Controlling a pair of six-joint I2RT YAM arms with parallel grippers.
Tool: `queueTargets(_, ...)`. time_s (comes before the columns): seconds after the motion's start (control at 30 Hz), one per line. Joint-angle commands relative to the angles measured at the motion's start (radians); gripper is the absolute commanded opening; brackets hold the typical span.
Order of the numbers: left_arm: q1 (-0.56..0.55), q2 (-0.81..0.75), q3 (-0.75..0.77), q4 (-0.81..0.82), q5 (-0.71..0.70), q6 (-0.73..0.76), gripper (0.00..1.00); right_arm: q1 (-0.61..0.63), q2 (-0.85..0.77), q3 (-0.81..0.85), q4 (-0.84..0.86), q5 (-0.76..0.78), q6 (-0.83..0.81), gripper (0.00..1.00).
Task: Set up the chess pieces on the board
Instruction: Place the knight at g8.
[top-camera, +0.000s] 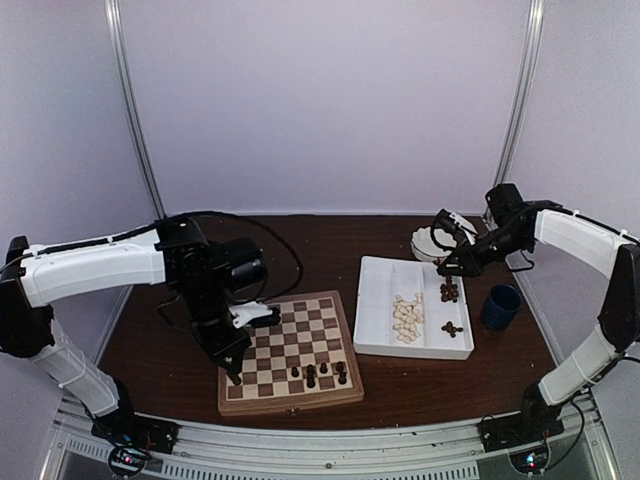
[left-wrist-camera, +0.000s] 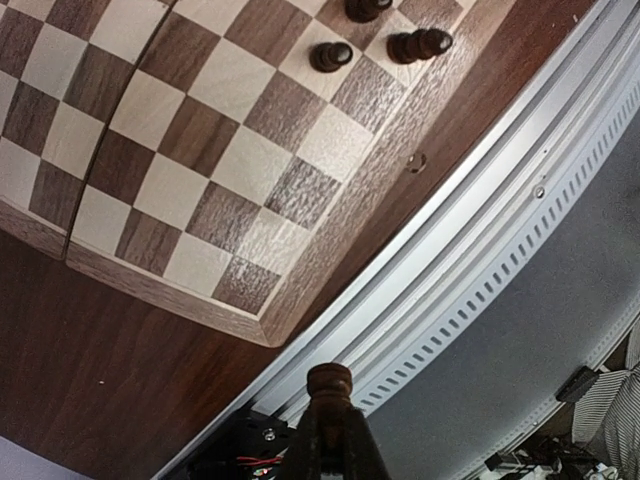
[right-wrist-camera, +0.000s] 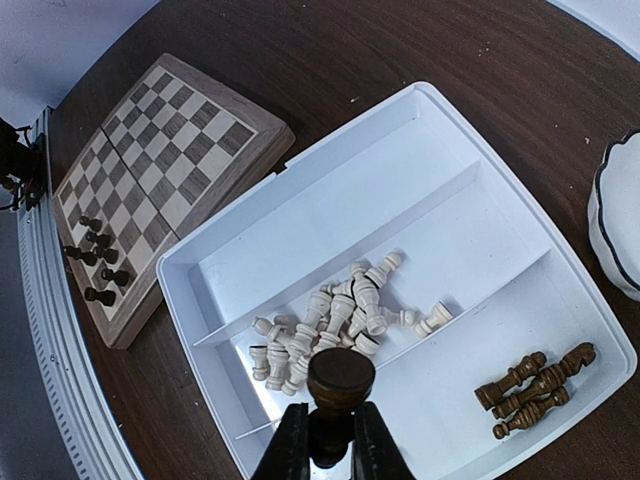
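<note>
The board (top-camera: 312, 325) lies front centre with several dark pieces (top-camera: 318, 374) standing on its near rows. My left gripper (top-camera: 237, 374) hovers by the board's near left corner, shut on a dark brown piece (left-wrist-camera: 330, 386). In the left wrist view the board (left-wrist-camera: 200, 150) lies up left, and its corner is short of the fingers (left-wrist-camera: 306, 448). My right gripper (top-camera: 446, 270) hangs over the white tray (top-camera: 380, 300), shut on a dark brown piece (right-wrist-camera: 340, 378). Cream pieces (right-wrist-camera: 340, 318) lie heaped in the tray's middle compartment, and dark pieces (right-wrist-camera: 530, 390) lie in the right one.
A blue cup (top-camera: 500, 306) stands right of the tray, and a white bowl (top-camera: 430, 243) sits behind it. The aluminium rail (left-wrist-camera: 480, 250) runs along the table's near edge, just past the board. Dark pieces (right-wrist-camera: 95, 255) on the board show in the right wrist view.
</note>
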Motion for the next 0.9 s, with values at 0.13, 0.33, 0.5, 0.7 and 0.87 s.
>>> queueTargets(0.13,-0.090,0.035,-0.038,0.069,-0.100,-0.040,0.00,-0.005,0.010,0.000,0.013,0.004,-0.004,0.14)
queueTargets(0.33,-0.122,0.082,-0.033,0.109,-0.198,-0.117,0.00,-0.006,0.002,-0.003,0.005,0.011,-0.008,0.14)
queueTargets(0.5,-0.134,0.097,-0.054,0.156,-0.201,-0.168,0.00,-0.005,-0.006,-0.012,0.007,0.017,-0.009,0.14)
queueTargets(0.7,-0.135,0.133,-0.075,0.175,-0.193,-0.180,0.00,-0.006,-0.003,-0.007,0.002,0.016,-0.010,0.14)
queueTargets(0.87,-0.136,0.155,-0.070,0.180,-0.207,-0.186,0.00,-0.005,-0.009,-0.014,0.002,0.019,-0.012,0.14)
